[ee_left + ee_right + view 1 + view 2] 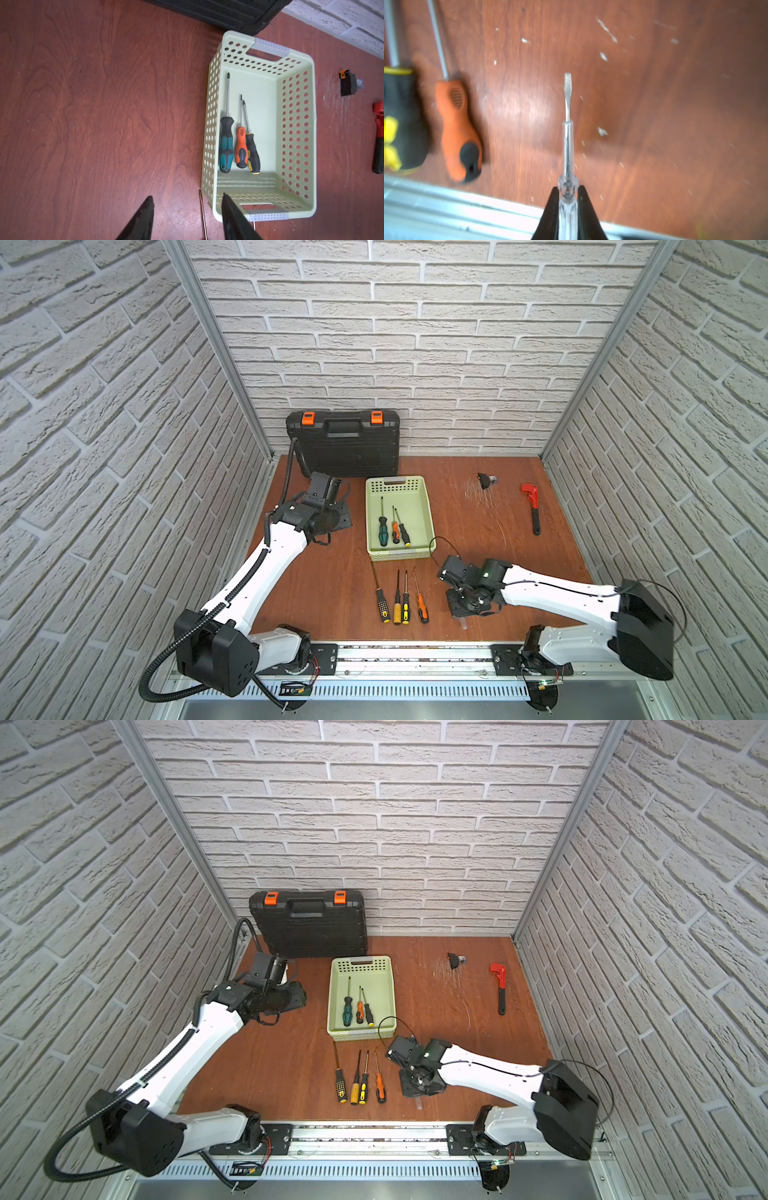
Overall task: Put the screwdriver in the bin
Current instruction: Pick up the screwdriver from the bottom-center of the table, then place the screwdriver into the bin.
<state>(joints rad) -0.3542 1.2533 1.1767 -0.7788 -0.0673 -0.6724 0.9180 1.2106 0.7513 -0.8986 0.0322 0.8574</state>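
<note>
Clear-handled, flat-bladed, the screwdriver (568, 145) is pinched by its handle in the right gripper (568, 190), whose fingers press against it from both sides. It is held just above the wooden table (654, 104), outside the pale green bin (399, 483), near the bin's front right corner. 3 other screwdrivers (239, 145) lie inside the bin, and a row of 4 screwdrivers (397, 608) lies on the table in front of it. The left gripper (187, 197) hangs to the bin's left, fingers spread and holding nothing.
</note>
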